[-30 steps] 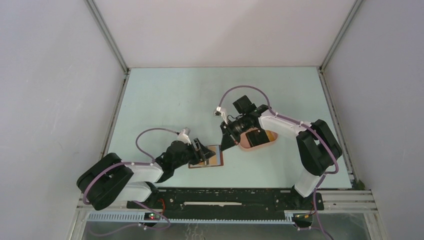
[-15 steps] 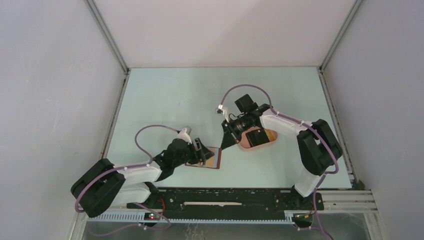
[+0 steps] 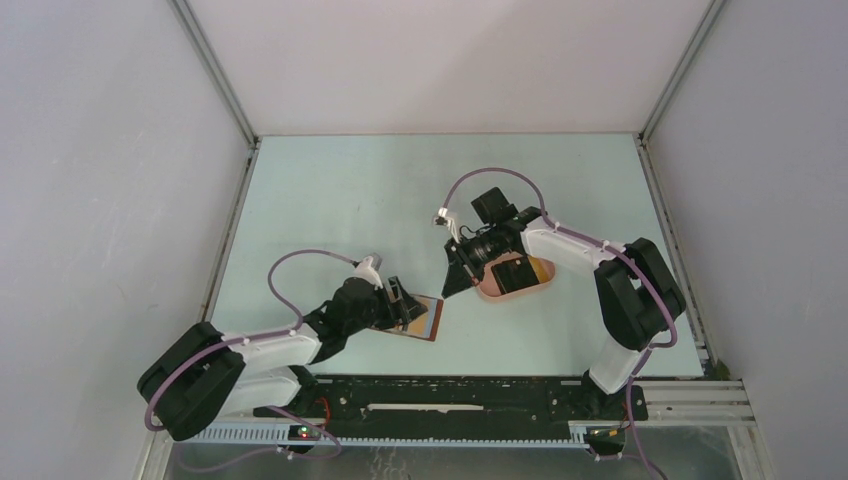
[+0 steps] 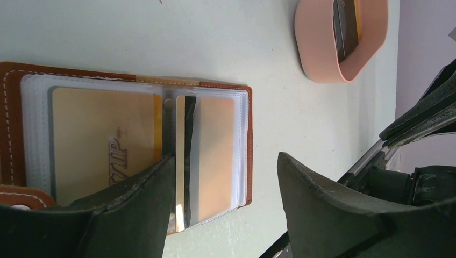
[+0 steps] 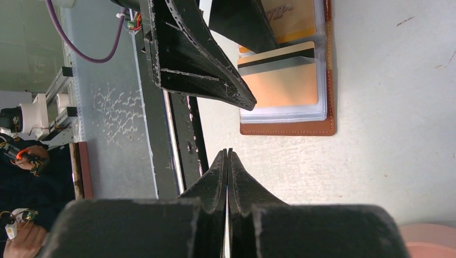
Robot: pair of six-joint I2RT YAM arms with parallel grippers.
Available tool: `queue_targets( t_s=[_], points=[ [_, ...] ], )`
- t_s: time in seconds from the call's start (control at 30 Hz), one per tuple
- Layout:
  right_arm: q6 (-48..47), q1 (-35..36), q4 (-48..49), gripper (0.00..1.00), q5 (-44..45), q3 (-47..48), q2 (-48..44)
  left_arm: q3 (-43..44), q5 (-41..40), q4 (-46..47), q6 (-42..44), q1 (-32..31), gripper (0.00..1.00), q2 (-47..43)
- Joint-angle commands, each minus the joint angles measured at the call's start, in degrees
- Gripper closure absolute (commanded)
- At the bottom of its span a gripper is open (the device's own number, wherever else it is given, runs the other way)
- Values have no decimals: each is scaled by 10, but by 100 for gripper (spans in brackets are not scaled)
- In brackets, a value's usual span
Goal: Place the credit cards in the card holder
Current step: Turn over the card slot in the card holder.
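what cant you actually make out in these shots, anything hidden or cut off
- Top view: the left hand covers part of the open reddish-brown leather wallet; its pockets are too small to read.
- Left wrist view: the top edge cuts off the pink oval tray, so the dark and yellow cards in it cannot be counted.
- Right wrist view: a finger of the left hand hides part of the wallet; the tray is only a corner sliver.

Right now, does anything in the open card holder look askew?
Perhaps. In the card holder, the black-striped tan card sits slightly skewed: its striped edge slants against the stitched leather border. It may not be fully seated.
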Motion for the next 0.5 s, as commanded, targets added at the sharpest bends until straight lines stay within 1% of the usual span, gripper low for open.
queue_targets(
  t_s=[0.0, 0.27, 0.4, 0.47],
  points=[
    [5, -8, 10, 98, -11, 12, -16, 2, -17, -38, 25, 0, 28, -5],
    [6, -10, 11, 98, -14, 12, -15, 16, -12, -52, 26, -2, 33, 13],
    [7, -10, 11, 98, -13, 12, -15, 35, -14, -60, 24, -21, 38, 27],
    [7, -10, 11, 98, -13, 12, -14, 47, -17, -64, 22, -35, 41, 37]
  ],
)
